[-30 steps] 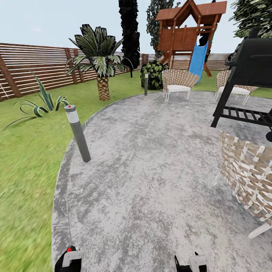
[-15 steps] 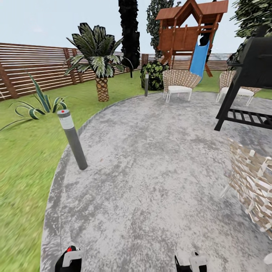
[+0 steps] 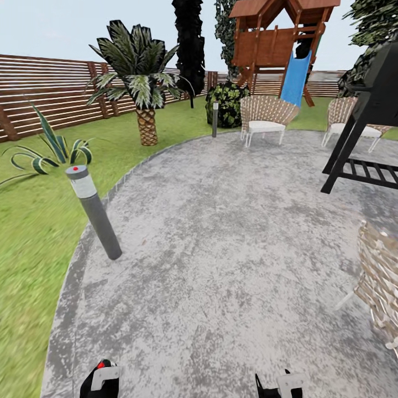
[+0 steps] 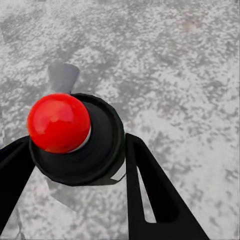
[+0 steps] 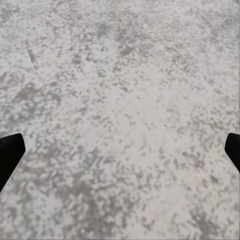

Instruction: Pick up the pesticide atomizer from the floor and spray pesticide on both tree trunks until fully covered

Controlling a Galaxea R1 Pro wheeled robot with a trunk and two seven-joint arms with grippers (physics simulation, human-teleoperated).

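Note:
The pesticide atomizer [image 4: 75, 137], a dark round body with a red ball top, sits between the black fingers [image 4: 150, 190] of my left gripper [image 3: 100, 379], which is shut on it. In the head view its red tip [image 3: 100, 365] pokes up at the bottom edge. My right gripper [image 3: 281, 384] is low at the bottom right, open, and its fingertips [image 5: 10, 152] stand far apart over bare paving. A mottled green-and-white leafy crown [image 3: 373, 22] shows at the top right. The pale tree trunks are out of view.
I stand on round grey paving [image 3: 221, 232] beside the lawn [image 3: 33, 232] and the slatted fence [image 3: 44, 94]. A grey bollard [image 3: 97, 215] stands near left. Ahead are a short palm [image 3: 145, 119], a wicker chair [image 3: 265, 119] and a wooden playset [image 3: 276, 44]. A black grill [image 3: 367, 132] and a second chair [image 3: 381, 276] are on the right.
The whole view has shifted: the bollard has slid left and lower, and the near wicker chair has slipped toward the right edge. Both grippers keep their place in the picture.

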